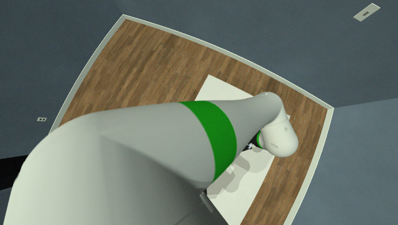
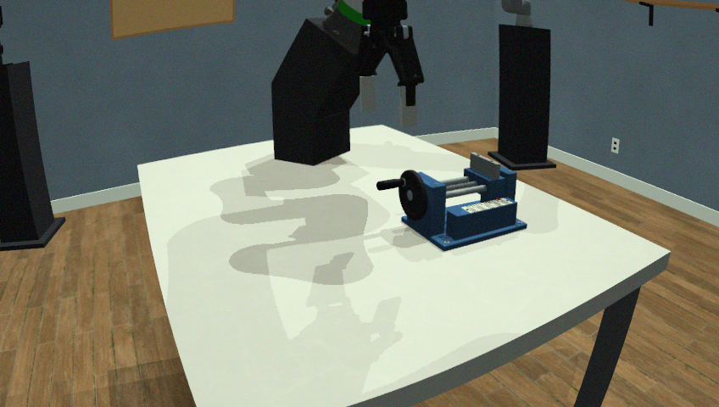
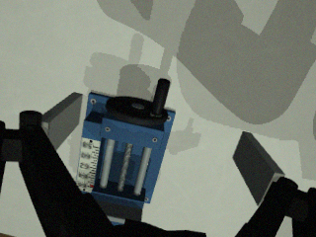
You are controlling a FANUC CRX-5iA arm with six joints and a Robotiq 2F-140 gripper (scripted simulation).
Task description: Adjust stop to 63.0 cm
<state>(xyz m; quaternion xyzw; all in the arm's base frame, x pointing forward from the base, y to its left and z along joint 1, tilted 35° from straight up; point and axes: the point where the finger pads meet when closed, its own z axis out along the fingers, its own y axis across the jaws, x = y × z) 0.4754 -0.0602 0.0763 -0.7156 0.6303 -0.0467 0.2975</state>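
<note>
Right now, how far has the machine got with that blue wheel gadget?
Only the approach looks done: the claw hangs open above the blue device. Nothing is in hand; the handwheel is untouched. Turning it to bring the stop to its mark, letting go and backing off seem left. The scale is too blurred to read.

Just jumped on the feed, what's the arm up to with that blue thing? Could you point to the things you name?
The arm's gripper (image 2: 388,103) (image 3: 161,127) is open above the table (image 2: 242,327), holding nothing. Below it stands a blue fixture (image 2: 482,224) (image 3: 111,129) with a black handwheel (image 2: 417,203) (image 3: 118,111), which the fingers are not touching. The job is to set the stop to 63.0 cm, and it looks like the arm is lining up for the wheel. I can't read the current setting.
</note>
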